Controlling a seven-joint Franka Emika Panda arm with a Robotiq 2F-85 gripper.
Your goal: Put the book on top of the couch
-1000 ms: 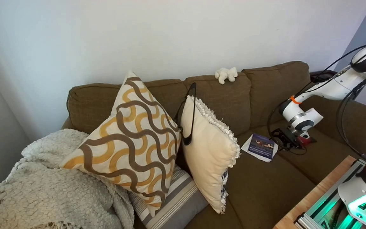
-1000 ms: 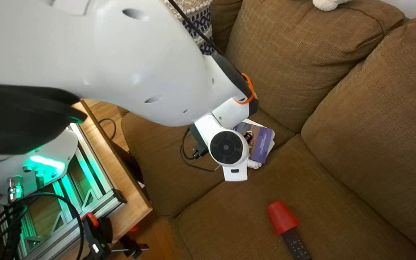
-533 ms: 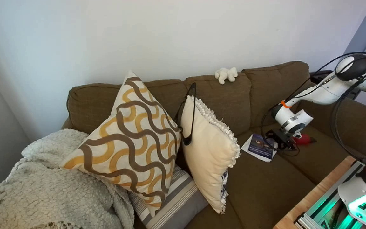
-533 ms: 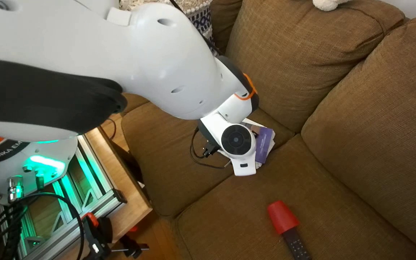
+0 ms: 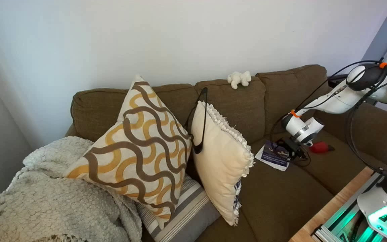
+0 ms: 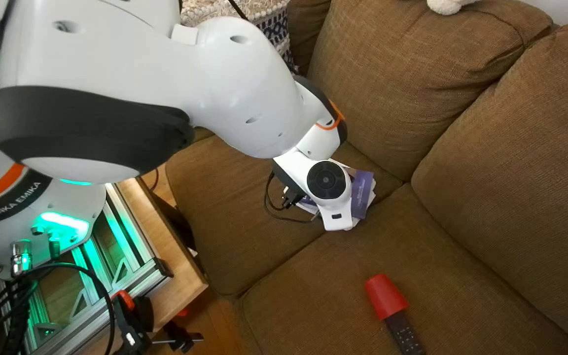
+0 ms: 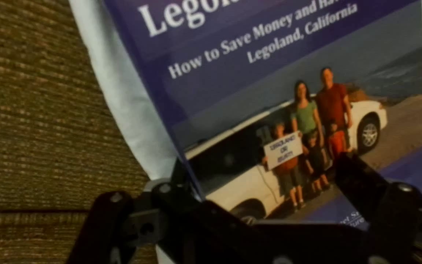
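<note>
The book (image 7: 214, 110), with its blue-purple cover up, lies on a white flat sheet (image 7: 123, 110) on the seat of the brown couch (image 6: 442, 236). My gripper (image 7: 264, 167) is low over it, open, with fingers wide apart. In the wrist view the left finger (image 7: 180, 170) is at the book's long edge, its tip partly hidden by that edge. The right finger (image 7: 354, 176) reaches across the cover; whether it touches is unclear. Beside the cream pillow, the book (image 5: 270, 157) shows partly behind my gripper (image 5: 286, 149) in an exterior view. The wrist covers part of it elsewhere.
A white plush toy (image 5: 239, 79) rests on the couch back. A wavy-patterned pillow (image 5: 153, 144) and a cream fringed pillow (image 5: 213, 158) lean nearby. A red object (image 6: 385, 296) lies on the seat. A wooden table (image 6: 180, 276) carries the robot base.
My gripper has come sideways over the book, leftward in an exterior view, and sits slightly lower. It has stayed open. The book seems to have shifted very slightly.
</note>
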